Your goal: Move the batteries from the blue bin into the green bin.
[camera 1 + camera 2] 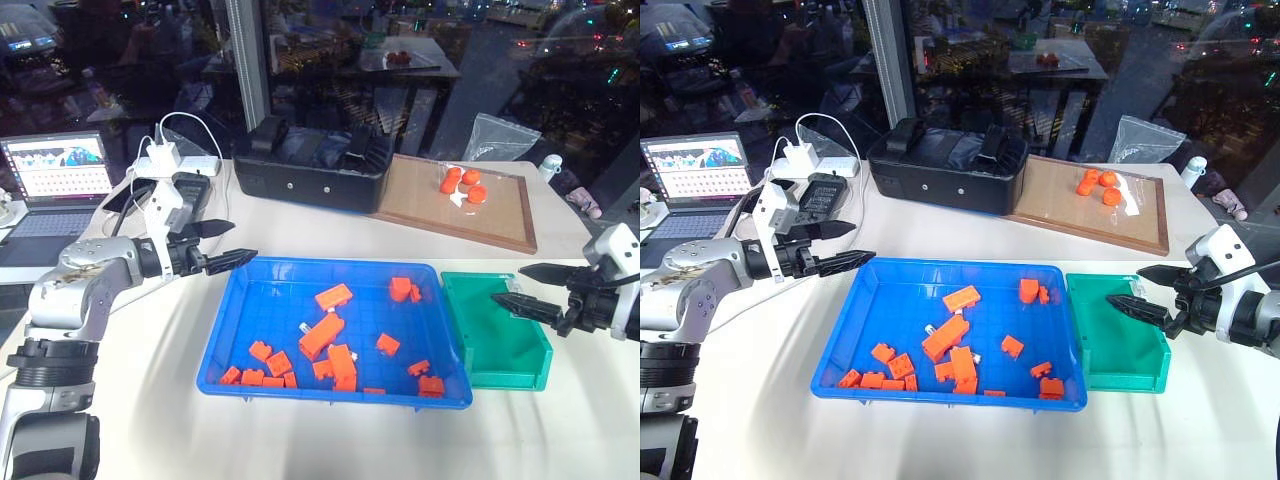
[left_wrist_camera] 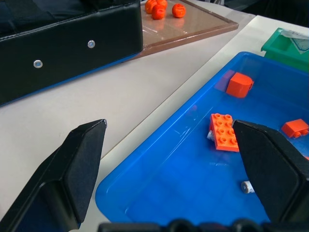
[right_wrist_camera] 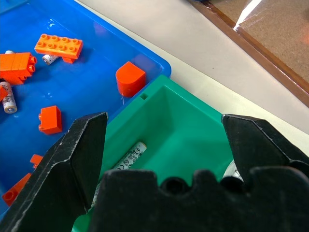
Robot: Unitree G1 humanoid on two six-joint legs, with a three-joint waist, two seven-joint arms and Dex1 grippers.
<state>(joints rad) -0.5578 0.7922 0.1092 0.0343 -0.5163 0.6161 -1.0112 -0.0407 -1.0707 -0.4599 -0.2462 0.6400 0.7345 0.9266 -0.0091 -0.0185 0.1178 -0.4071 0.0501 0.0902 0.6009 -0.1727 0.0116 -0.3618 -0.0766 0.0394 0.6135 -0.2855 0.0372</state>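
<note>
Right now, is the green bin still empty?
No, the right wrist view shows a battery lying on the floor of the green bin, between the open right gripper fingers.

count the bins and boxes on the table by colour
blue bin: 1
green bin: 1
black box: 1
total: 3
</note>
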